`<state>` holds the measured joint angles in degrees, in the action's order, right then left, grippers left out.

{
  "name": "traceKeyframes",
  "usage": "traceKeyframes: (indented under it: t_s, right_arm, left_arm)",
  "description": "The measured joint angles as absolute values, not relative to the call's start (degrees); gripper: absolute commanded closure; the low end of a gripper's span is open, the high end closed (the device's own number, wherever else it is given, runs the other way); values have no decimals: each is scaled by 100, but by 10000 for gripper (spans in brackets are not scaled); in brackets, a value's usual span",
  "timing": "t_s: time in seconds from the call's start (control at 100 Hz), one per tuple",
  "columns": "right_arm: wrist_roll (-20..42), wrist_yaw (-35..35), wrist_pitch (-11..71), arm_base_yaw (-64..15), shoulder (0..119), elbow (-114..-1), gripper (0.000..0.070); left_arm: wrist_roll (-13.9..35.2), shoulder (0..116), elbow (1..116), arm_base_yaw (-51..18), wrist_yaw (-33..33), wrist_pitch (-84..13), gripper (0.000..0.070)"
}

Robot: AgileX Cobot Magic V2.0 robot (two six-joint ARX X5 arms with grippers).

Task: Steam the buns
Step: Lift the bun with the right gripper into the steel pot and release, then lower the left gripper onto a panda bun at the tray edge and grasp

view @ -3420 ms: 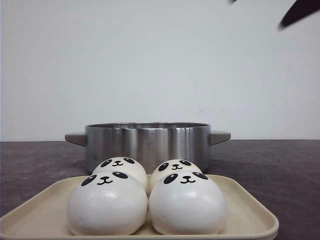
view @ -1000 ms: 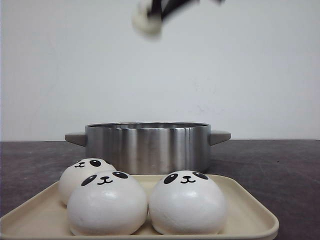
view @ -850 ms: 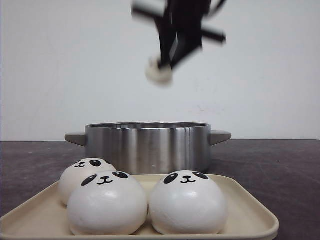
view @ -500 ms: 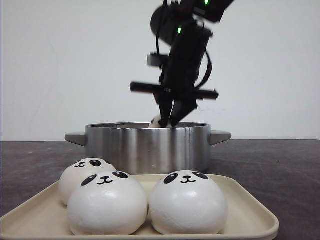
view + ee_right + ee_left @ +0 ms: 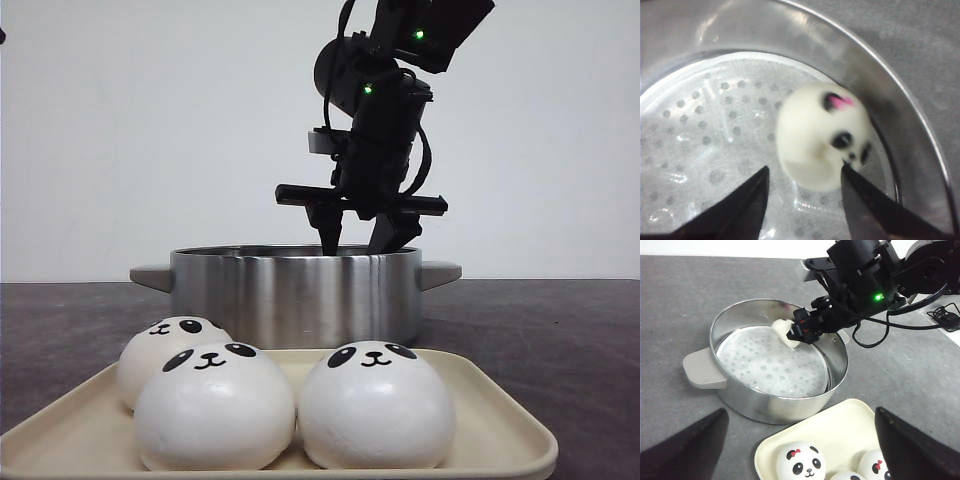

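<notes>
Three white panda-face buns sit on the cream tray (image 5: 500, 420): two at the front (image 5: 215, 405) (image 5: 375, 405) and one behind on the left (image 5: 165, 350). A fourth bun (image 5: 822, 135), blurred and tilted, lies inside the steel pot (image 5: 295, 290) near its wall, on the perforated liner (image 5: 705, 125). My right gripper (image 5: 360, 243) is open with its fingertips inside the pot, its fingers either side of that bun (image 5: 784, 332). My left gripper (image 5: 799, 412) is open and empty, high above the tray (image 5: 840, 425) and pot (image 5: 765, 405).
The pot has grey handles on both sides (image 5: 150, 277) (image 5: 440, 273) and stands just behind the tray on the dark grey table (image 5: 560, 330). A white wall rises behind. A black cable (image 5: 945, 315) lies at the table's far side.
One bun left the tray's back right. My right arm came down with it to the pot and opened its jaws; the bun now lies in the pot. The back left bun shifted left.
</notes>
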<state>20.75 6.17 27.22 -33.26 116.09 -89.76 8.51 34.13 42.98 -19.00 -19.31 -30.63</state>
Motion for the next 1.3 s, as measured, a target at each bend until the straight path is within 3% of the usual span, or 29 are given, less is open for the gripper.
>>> traceKeyframes:
  t_s: [0.06, 0.14, 0.27, 0.51, 0.76, 1.02, 1.3]
  right_arm:
    - [2075, 532, 2729, -3326, 11609, -8976, 491]
    - [2045, 314, 2766, -3321, 11561, -8976, 700]
    - [1859, 290, 2845, -3376, 10989, -8973, 697]
    - [1778, 491, 3114, -4147, 8576, -9100, 697]
    - [1734, 1573, 3682, -5522, 6849, -9102, 698]
    - [1739, 2746, 4139, -6263, 6036, -9102, 697]
    - [1900, 2995, 4703, -6294, 5933, -9091, 697]
  left_arm:
    - [851, 3413, 4298, -1900, -1931, -3065, 157]
    - [851, 3413, 4298, -1900, -1931, -3092, 157]
    - [915, 3463, 4298, -1903, -1931, -3148, 156]
    - [1190, 4145, 4298, -2340, -1846, -3197, 147]
    - [1559, 5592, 4298, -3299, -1321, -3103, 149]
    - [2095, 7255, 4305, -3721, -1186, -2757, 149]
    - [2526, 8241, 4368, -3726, -1179, -2270, 148]
